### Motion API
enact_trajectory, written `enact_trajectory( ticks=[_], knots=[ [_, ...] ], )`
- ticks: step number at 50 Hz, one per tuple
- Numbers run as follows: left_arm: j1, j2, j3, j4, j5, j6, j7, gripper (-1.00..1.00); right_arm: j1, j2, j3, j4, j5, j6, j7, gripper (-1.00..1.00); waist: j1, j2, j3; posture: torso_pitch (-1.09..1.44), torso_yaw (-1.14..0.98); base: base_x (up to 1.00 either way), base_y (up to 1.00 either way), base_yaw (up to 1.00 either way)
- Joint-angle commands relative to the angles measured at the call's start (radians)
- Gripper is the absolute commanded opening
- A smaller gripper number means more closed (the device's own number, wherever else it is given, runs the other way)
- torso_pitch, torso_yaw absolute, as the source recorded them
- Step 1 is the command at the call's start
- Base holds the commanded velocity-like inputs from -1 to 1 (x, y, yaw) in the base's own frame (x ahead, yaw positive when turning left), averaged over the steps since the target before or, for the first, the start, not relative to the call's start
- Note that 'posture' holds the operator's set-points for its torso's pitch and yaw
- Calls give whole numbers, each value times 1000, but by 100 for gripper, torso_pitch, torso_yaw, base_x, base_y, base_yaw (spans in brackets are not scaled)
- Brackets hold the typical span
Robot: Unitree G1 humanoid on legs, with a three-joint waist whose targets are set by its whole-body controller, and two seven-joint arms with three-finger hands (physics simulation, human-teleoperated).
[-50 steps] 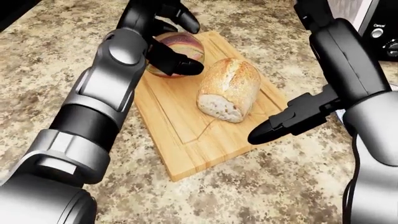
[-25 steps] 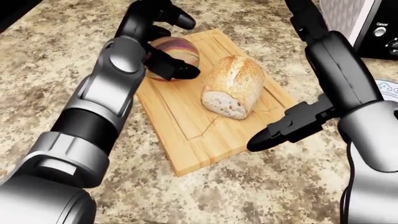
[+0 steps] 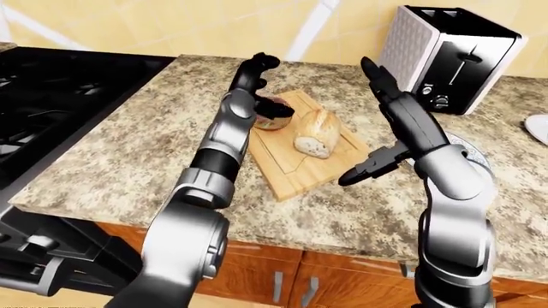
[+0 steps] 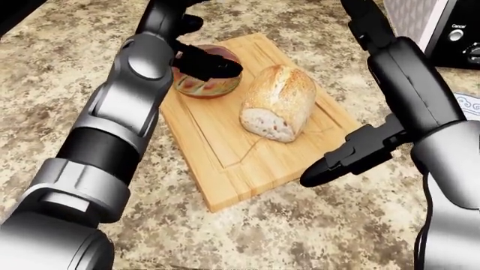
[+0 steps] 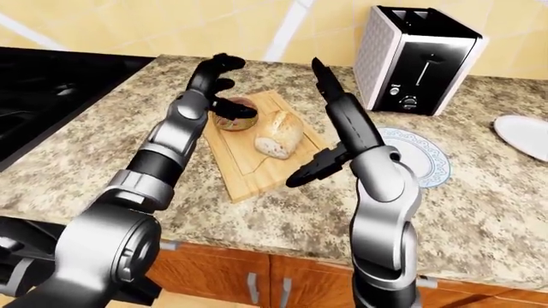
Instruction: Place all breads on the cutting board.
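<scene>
Both breads lie on the cutting board (image 4: 225,169): the loaf (image 4: 277,102) near its middle and the round bread (image 4: 204,76) at its top left corner in the head view, its edge at or just over the board's rim. The left hand (image 4: 196,61) stands over the round bread with fingers spread, one dark finger lying across the bread's top; it grips nothing. The right hand (image 5: 324,72) is raised above the counter (image 4: 315,225), fingers extended and empty. The step in hand appears to be the release of the last bread, so the task looks nearly complete. The next move calls for lifting the left hand straight up and clear, without dragging the round bread off the corner. Surroundings: a toaster (image 5: 417,58) right of the board, a patterned plate (image 5: 421,160) beneath the right arm, a second plate (image 5: 522,133) at the right edge, and a stove (image 3: 60,96) at left. Nothing obstructs the withdrawal; the right forearm is well to the right of the board.
</scene>
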Motion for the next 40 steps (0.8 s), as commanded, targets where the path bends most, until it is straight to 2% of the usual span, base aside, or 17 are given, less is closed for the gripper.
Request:
enact_trajectory(
  ticks=[1,6,10,13,17,23,25,31,35,38,40],
  knots=[
    [-34,31,7,-142,1,34,-21,44,-53,-23,-29,-65,-27,24,26,100,2,-4,-36,0,0,0,0,0],
    [38,45,1,-352,13,134,-71,45,-65,-42,-51,-88,-29,46,49,100,0,-1,-25,0,0,0,0,0],
    [89,58,2,-498,27,202,-110,44,-77,-70,-78,-111,-19,73,68,100,2,-2,-25,0,0,0,0,0],
    [161,74,2,-677,49,279,-164,46,-78,-96,-97,-145,-13,105,88,100,1,-1,-24,0,0,0,0,0],
    [282,109,28,-919,66,367,-243,58,-83,-140,-138,-187,6,153,114,100,0,1,-19,0,0,0,0,0],
    [412,177,76,-1178,63,471,-323,82,-65,-212,-192,-245,40,211,138,100,-1,3,-14,0,0,0,0,0],
    [449,202,107,-1248,49,497,-338,93,-58,-235,-226,-264,61,228,143,100,0,2,-13,0,0,0,0,0],
    [595,258,189,-1395,-27,517,-350,100,26,-280,-331,-327,145,248,129,100,4,1,-10,0,0,0,0,0],
    [660,293,243,-1446,-98,523,-333,100,92,-303,-440,-347,232,241,107,100,7,1,-10,0,0,0,0,0],
    [755,296,264,-1505,-132,503,-322,100,131,-315,-484,-353,286,235,75,100,7,0,-8,0,0,0,0,0],
    [807,303,299,-1545,-153,498,-321,100,157,-328,-516,-354,310,232,60,100,6,0,-6,0,0,0,0,0]
  ],
)
